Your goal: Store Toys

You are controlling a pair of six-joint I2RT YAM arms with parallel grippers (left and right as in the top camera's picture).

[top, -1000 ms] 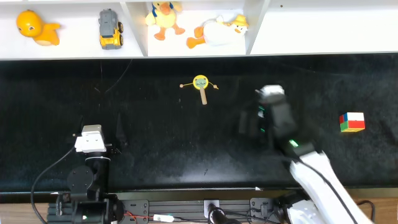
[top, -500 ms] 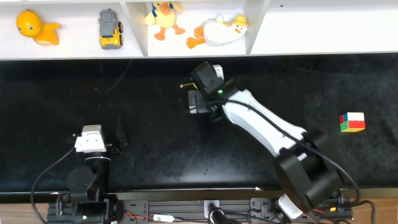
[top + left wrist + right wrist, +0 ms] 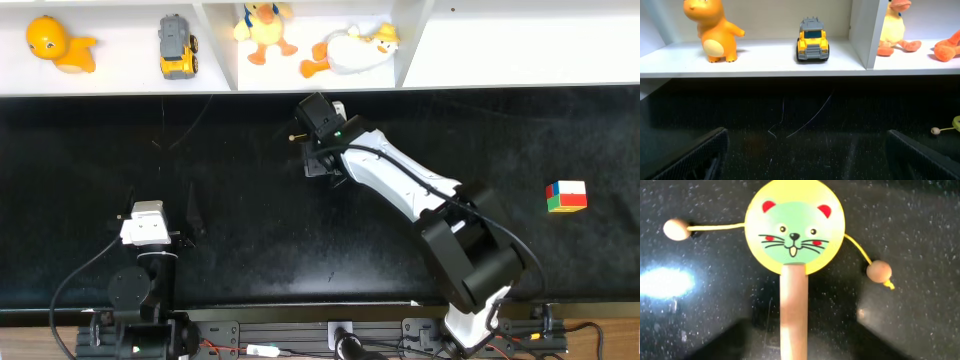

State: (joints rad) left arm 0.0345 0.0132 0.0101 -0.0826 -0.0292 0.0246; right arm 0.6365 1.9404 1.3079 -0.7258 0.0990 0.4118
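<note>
Right arm (image 3: 400, 185) now over rattle (image 3: 794, 230).

No legible text, number, brand or label anywhere. Only a painted picture: a cat face with whiskers and red ears, without lettering, on the round yellow-and-green wooden rattle drum (image 3: 794, 227), just ahead of the jaws, with its handle back between them.

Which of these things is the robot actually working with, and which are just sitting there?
In the job:
cat-face rattle drum
colour cube
white shelf

Just sitting:
orange toy figure
yellow truck
sitting plush duck
lying plush duck
</note>
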